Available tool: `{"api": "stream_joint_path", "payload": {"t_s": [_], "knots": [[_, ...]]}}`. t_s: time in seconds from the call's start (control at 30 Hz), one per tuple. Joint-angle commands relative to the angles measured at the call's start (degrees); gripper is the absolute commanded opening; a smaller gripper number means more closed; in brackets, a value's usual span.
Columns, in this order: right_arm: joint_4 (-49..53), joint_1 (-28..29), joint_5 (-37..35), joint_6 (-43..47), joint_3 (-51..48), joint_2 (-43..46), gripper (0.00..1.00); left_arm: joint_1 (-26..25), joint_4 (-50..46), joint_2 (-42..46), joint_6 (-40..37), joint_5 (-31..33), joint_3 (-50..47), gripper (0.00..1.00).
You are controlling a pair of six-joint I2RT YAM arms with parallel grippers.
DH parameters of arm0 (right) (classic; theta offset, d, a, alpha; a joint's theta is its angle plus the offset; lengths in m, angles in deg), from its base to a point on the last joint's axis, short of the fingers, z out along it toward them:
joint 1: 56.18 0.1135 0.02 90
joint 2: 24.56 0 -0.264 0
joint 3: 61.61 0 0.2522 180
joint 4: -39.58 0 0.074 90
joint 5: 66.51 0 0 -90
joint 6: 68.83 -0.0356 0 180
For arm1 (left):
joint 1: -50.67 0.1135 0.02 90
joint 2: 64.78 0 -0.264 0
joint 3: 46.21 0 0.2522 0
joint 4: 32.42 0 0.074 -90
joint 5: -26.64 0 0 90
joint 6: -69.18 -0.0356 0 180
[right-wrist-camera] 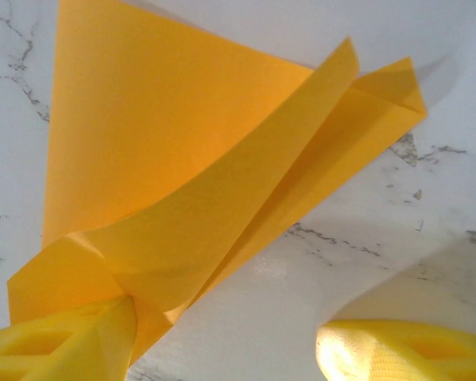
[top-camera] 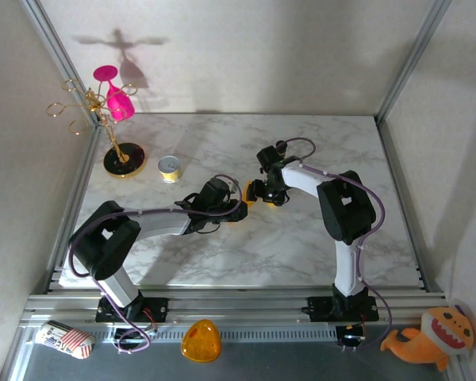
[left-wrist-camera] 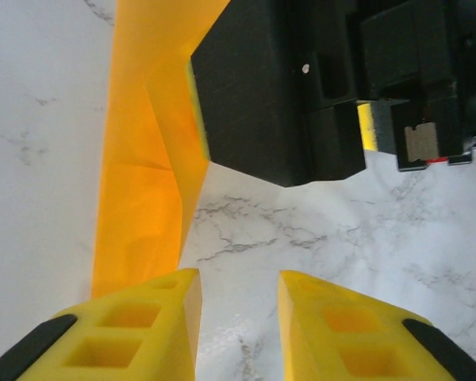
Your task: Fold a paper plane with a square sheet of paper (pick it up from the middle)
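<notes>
The square sheet of paper (right-wrist-camera: 182, 182) is a creased orange-yellow wedge with raised flaps, lying on the marble table (right-wrist-camera: 365, 238). Its near corner lies under the left finger (right-wrist-camera: 71, 345) of my right gripper (right-wrist-camera: 226, 333). That gripper's jaws stand wide apart, with bare marble between them. In the left wrist view the paper (left-wrist-camera: 143, 159) runs up the left side, beside my left gripper (left-wrist-camera: 238, 278). The left gripper is open with nothing between its fingers and faces the right gripper's black body (left-wrist-camera: 278, 87). From above, the left gripper (top-camera: 235, 206) and the right gripper (top-camera: 262, 193) meet at the table's middle.
A gold glass rack (top-camera: 115, 135) with a pink glass (top-camera: 117, 101) stands at the back left. A small yellow tin (top-camera: 170, 167) sits near it. On the front rail lie an orange plastic dome (top-camera: 201, 341), a striped object (top-camera: 63, 337) and an orange plush toy (top-camera: 432, 337).
</notes>
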Motion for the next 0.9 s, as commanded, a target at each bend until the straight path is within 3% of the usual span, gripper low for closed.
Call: {"api": "stream_joint_path", "payload": {"t_s": [0.0, 0.17, 0.57, 0.87], "knots": [[-3.92, -2.59, -14.96, 1.6, -6.38, -15.49, 0.7, -0.34, -2.39, -1.79, -5.23, 3.84, 0.57, 0.31], [-3.64, -2.6, -15.08, 1.68, -6.34, -15.4, 0.7, -1.14, -4.68, -4.62, -8.94, 7.06, 3.28, 0.32], [-3.53, -2.56, -15.05, 1.8, -6.07, -15.4, 0.7, -1.94, -1.52, -6.97, -14.49, 5.84, 3.19, 0.33], [-3.59, -2.6, -15.0, 1.94, -6.22, -15.44, 0.7, -2.49, -0.21, -7.57, -19.08, 9.08, 1.9, 0.34]]}}
